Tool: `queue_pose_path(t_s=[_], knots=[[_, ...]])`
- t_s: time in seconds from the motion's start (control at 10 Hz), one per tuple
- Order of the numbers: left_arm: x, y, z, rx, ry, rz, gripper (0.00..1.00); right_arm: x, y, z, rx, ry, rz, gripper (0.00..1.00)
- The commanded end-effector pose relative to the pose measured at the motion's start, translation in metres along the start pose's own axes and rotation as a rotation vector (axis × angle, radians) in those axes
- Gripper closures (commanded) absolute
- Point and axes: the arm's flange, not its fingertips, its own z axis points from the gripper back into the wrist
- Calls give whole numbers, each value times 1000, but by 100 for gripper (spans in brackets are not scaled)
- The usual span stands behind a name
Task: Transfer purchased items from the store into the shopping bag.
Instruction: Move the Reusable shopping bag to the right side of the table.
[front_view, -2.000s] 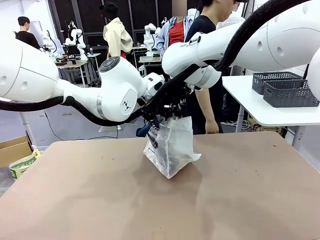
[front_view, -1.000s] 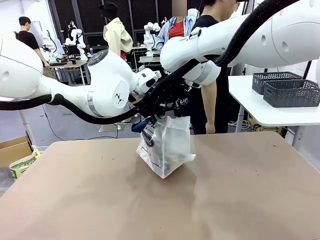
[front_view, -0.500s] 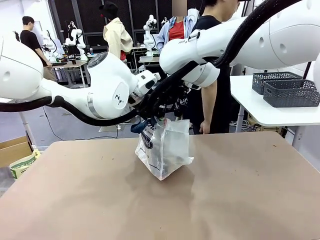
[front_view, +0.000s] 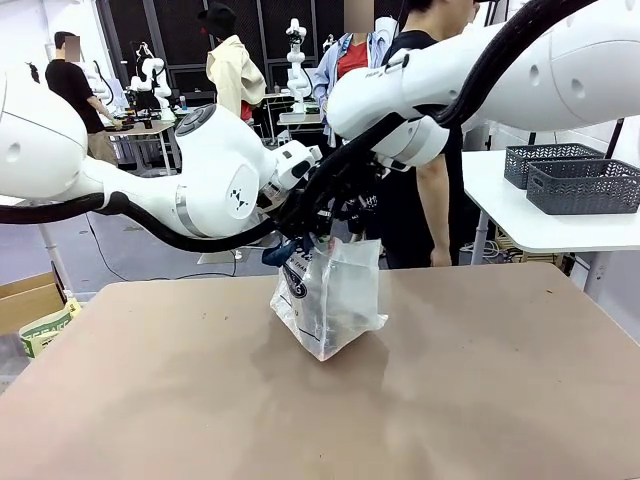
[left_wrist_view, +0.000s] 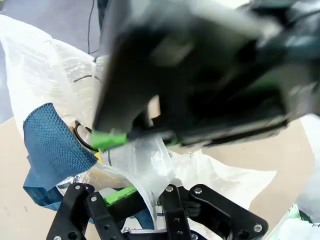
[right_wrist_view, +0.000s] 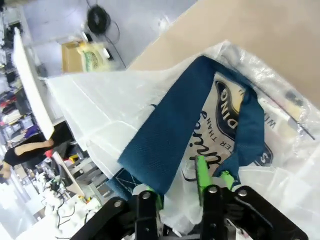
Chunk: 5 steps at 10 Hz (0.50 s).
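A: At table centre, item one: the shopping bag (front_view: 330, 300), standing upright on the brown table (front_view: 480, 400), its mouth gathered at 12 o'clock under both arms. Your left gripper (front_view: 300, 232) is at the bag's 11 o'clock; in the left wrist view its green pads are pinched together on a fold of the bag's rim film.

B: And item two?

A: The right gripper (front_view: 345, 212), at the bag's 12 o'clock. In the right wrist view its fingers (right_wrist_view: 201, 172) stand slightly apart, with plastic and the navy handle (right_wrist_view: 170, 130) lying between and over them. It is opening, not gripping.

B: Contents?

A: A thin dark line at the film, near the oval logo (right_wrist_view: 237, 125); little else can be made out.

B: Risks?

A: If you draw the right gripper away while the strap or film snags a finger, the bag may tip or lift and spill. The thin film could also tear at the left pinch.
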Motion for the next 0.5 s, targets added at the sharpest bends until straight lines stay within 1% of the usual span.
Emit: queue_pose_path(t_s=[0.0,0.1,0.2,0.3,0.4], knots=[[5,-3,3,16,-13,4,100,4,-23,22,35,-21,-57,1],[5,-3,3,16,-13,4,100,11,-29,32,49,-11,-45,0],[5,-3,3,16,-13,4,100,18,-38,42,57,-28,-56,0],[5,-3,3,16,-13,4,100,25,-46,51,56,-16,-45,0],[5,-3,3,16,-13,4,100,29,-55,65,36,1,5,0]])
